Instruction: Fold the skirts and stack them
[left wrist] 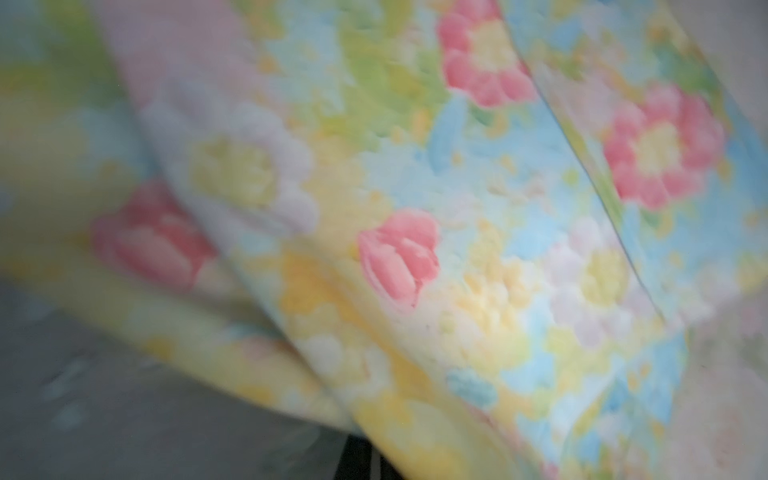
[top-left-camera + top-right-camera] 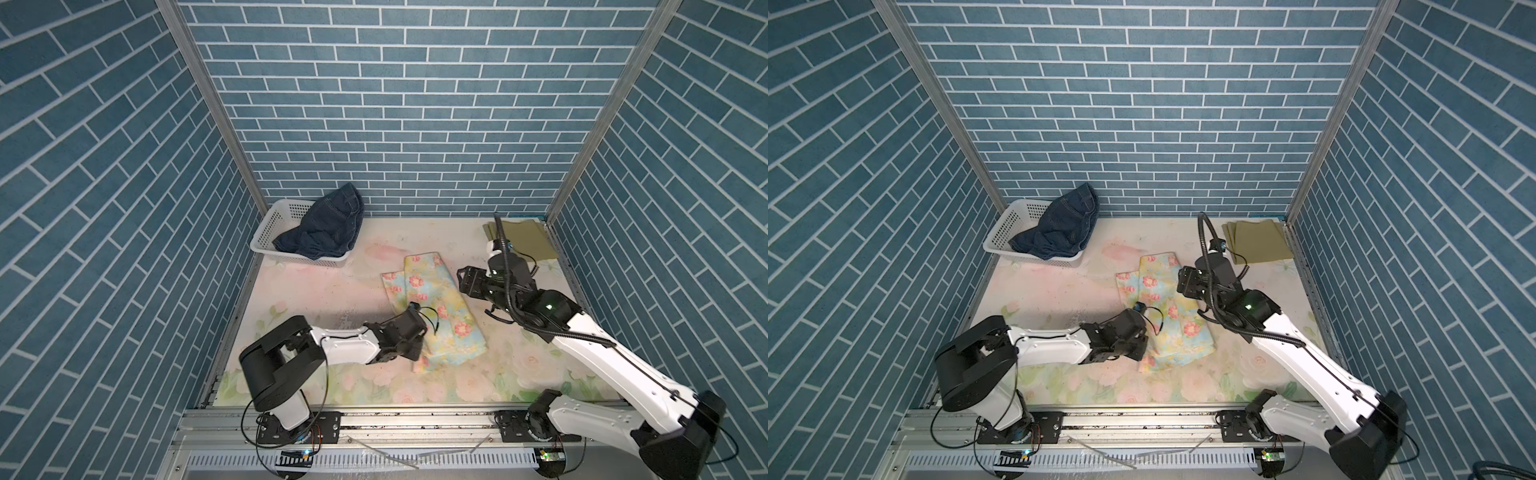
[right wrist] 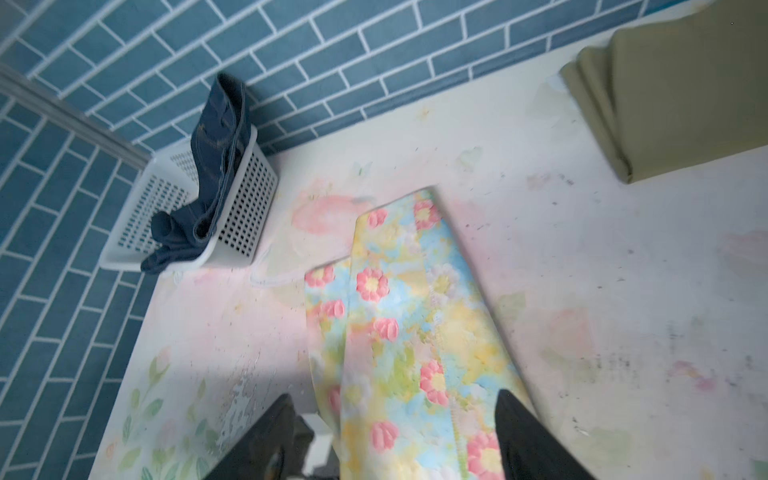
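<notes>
Two arms at floral skirt, right hand spread above it, left hand low at edge, state unclear.

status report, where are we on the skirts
Right gripper open near floral skirt, holding nothing. Left gripper at its near edge, grip hidden. Olive skirt folded, denim skirt in basket. Nothing blocking.

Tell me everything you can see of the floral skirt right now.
The floral skirt is thin pastel cloth, blue and yellow with pink flowers. It lies mid-way across the table, folded into a long strip, with a lower layer showing at its far left. The left tool reaches its near left edge; any grip is hidden. The right tool stands open by its far right edge.
</notes>
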Action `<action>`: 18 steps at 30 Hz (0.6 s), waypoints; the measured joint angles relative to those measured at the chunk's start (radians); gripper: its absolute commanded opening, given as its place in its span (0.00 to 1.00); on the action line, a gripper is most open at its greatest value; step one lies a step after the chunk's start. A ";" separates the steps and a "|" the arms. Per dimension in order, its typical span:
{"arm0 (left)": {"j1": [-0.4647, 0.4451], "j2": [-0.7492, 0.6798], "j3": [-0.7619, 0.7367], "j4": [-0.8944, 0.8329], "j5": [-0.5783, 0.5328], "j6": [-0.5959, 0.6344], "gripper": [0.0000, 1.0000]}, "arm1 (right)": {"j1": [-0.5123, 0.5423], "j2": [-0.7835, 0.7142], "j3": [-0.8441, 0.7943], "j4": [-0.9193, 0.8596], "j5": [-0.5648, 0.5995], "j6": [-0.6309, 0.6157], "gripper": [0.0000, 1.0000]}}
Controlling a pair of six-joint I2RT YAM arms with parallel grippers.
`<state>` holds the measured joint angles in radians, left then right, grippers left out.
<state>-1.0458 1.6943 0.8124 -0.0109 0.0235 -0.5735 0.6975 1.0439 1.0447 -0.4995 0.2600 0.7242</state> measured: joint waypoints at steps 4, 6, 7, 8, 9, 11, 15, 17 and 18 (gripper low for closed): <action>-0.071 0.039 0.055 0.010 0.080 0.036 0.55 | -0.040 -0.061 -0.002 -0.045 0.021 -0.018 0.81; -0.071 0.012 0.038 0.005 0.105 0.052 0.63 | -0.048 -0.056 -0.005 -0.065 0.026 -0.027 0.81; -0.064 -0.010 0.021 0.000 0.113 0.060 0.64 | -0.049 -0.050 -0.008 -0.069 0.026 -0.031 0.81; -0.047 -0.049 -0.006 -0.011 0.119 0.067 0.64 | -0.049 -0.039 -0.015 -0.074 0.026 -0.035 0.81; -0.026 -0.090 -0.032 -0.024 0.124 0.074 0.64 | -0.050 -0.027 -0.023 -0.077 0.026 -0.040 0.82; 0.032 -0.186 -0.082 -0.050 0.129 0.081 0.64 | -0.051 0.000 -0.047 -0.076 0.024 -0.042 0.81; 0.195 -0.358 -0.133 -0.098 0.127 0.098 0.65 | -0.055 0.041 -0.142 -0.059 0.013 -0.028 0.81; 0.262 -0.381 -0.130 -0.106 0.119 0.108 0.67 | -0.056 0.048 -0.196 -0.047 0.004 -0.009 0.81; 0.296 -0.377 -0.122 -0.114 0.117 0.115 0.67 | -0.058 0.050 -0.225 -0.040 0.000 0.005 0.81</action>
<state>-0.7498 1.3178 0.6903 -0.1246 0.1410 -0.4587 0.6399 1.0943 0.8192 -0.5392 0.2604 0.7288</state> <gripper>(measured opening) 0.662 0.807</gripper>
